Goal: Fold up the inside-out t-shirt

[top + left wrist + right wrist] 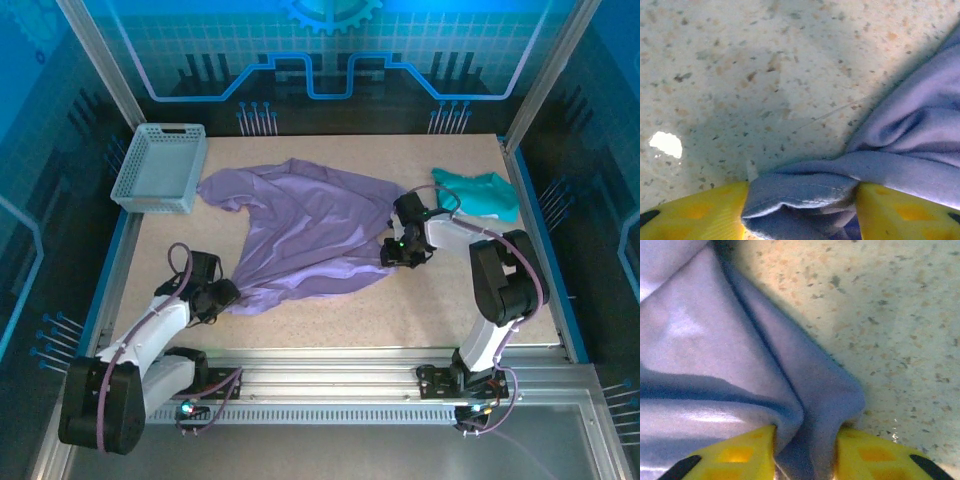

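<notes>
A: Two tools, one garment. Why is each clamped at an edge of the thin, soft lavender-purple t-shirt [300, 230]?

B: My guess is that cloth this limp only moves flat when it is held at two spread points. The left tool [802, 205] has a rolled fold of hem pinched between its yellow fingers [700, 212], at the shirt's near-left corner. The right tool [805, 450] is closed on a bunched ridge of fabric at the shirt's right edge.

A: And the shirt itself?

B: It lies crumpled across the middle of the speckled beige bench [330, 320], with wrinkles fanning out from the left grip toward the far side. Its far-left corner is just beside the pale blue plastic basket [150, 200]. It is only a short gap from the small teal-green garment [480, 192] at the far right.

A: How do the arms sit?

B: The left arm reaches low and forward-right from its base, with the wrist close to the bench. The right arm doubles back: elbow raised at the right, forearm angling inward and left, tool tipped down onto the cloth.

A: Folded at all?

B: Not yet, I'd judge; no neat fold shows.
</notes>
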Robot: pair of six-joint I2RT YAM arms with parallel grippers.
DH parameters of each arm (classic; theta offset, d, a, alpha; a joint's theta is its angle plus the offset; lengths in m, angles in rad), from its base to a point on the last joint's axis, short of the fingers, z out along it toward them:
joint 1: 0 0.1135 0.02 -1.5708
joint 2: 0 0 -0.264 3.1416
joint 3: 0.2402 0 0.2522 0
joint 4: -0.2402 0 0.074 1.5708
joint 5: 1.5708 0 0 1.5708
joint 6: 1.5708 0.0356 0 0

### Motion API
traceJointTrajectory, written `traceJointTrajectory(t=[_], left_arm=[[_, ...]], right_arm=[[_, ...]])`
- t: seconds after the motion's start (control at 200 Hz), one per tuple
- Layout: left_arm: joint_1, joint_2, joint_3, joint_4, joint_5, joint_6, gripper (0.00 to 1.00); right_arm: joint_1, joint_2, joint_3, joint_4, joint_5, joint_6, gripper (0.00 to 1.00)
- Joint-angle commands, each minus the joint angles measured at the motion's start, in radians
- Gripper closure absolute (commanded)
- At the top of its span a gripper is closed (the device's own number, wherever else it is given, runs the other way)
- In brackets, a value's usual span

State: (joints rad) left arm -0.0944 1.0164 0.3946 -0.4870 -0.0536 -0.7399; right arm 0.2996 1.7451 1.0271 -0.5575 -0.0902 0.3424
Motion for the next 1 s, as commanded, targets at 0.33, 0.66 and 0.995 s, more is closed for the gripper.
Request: traceJointTrajectory(t=[0.33, 0.66, 0.995], left_arm=[[-0.013, -0.088, 0.178, 0.159, 0.176, 0.004, 1.00], [-0.021, -0.062, 0.458, 0.074, 0.168, 0.107, 1.00], [-0.022, -0.072, 0.342, 0.037, 0.244, 0.125, 1.00]], right_arm=[[-0.113, -0.367, 0.041, 0.044, -0.206, 0.026, 1.00], [-0.138, -0.414, 0.041, -0.085, -0.054, 0.007, 1.00], [0.207, -0.386, -0.076, -0.055, 0.279, -0.170, 0.49]])
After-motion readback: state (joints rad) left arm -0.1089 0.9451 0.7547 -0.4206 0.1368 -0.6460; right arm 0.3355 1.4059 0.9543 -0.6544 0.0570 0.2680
